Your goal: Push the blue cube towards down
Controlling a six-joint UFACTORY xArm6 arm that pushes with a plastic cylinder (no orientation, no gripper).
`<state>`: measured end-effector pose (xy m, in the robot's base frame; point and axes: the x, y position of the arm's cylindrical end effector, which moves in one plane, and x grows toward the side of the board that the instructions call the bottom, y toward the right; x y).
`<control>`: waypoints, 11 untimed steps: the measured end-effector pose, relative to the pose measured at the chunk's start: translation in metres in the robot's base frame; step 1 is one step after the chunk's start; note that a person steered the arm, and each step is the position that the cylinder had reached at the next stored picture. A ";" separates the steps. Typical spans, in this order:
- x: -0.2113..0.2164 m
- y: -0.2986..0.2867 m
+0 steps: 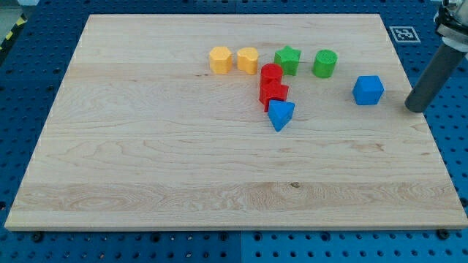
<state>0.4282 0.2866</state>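
blue cube (368, 90) sits near the wooden board's (146, 161) right edge, right of the green cylinder (325, 63), untouched as far as i can tell, with my tip (415, 108) parked just right of it, no pincer here, so the whole downward push is left.

My tip (416, 109) ends a dark (matte, cylindrical) rod.
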 end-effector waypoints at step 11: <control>0.056 -0.043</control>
